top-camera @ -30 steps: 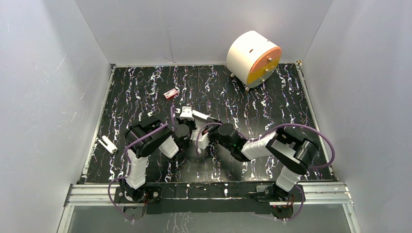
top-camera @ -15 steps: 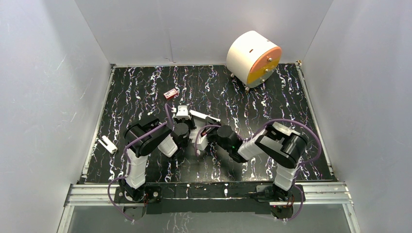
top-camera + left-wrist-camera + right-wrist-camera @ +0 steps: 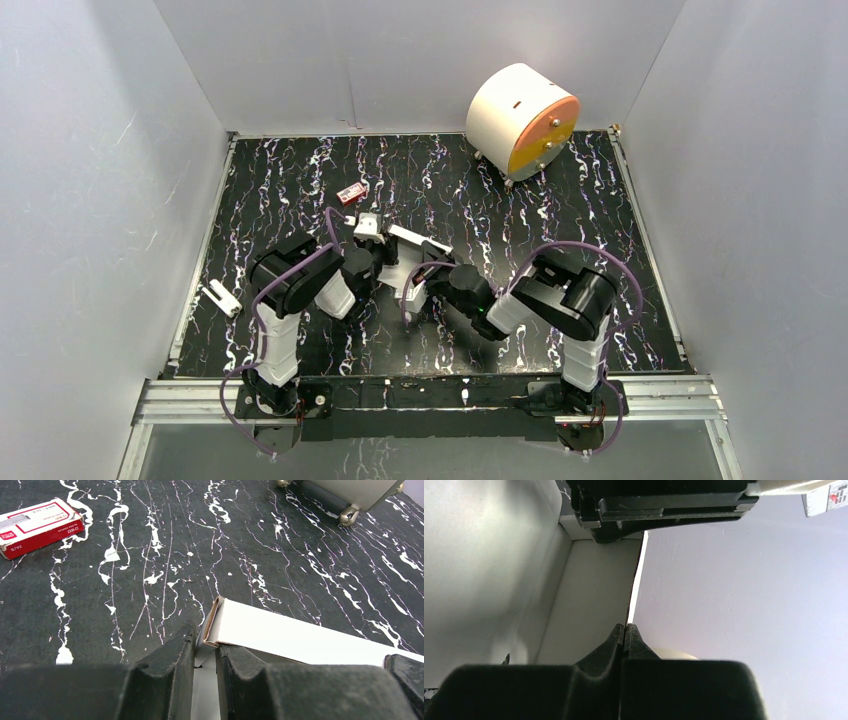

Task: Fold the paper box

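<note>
White cardboard flap sits pinched between fingers of left gripper [image 3: 205, 660], jaws nearly closed on it. Judged purpose: anchor sheet so folded panel keeps crease. Right gripper [image 3: 625, 632] clamped tight on thin panel edge, seen edge-on; likely holds that wall up against left's grip. Paper box [image 3: 405, 258] half-formed, at centre of table [image 3: 300, 180], between both arms. Red staple box [image 3: 37, 525] beyond left gripper, apart. White cylinder [image 3: 522, 118] at far edge, well apart.

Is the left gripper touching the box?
Touching. The left wrist view shows the left gripper pinching a white flap of the box.
</note>
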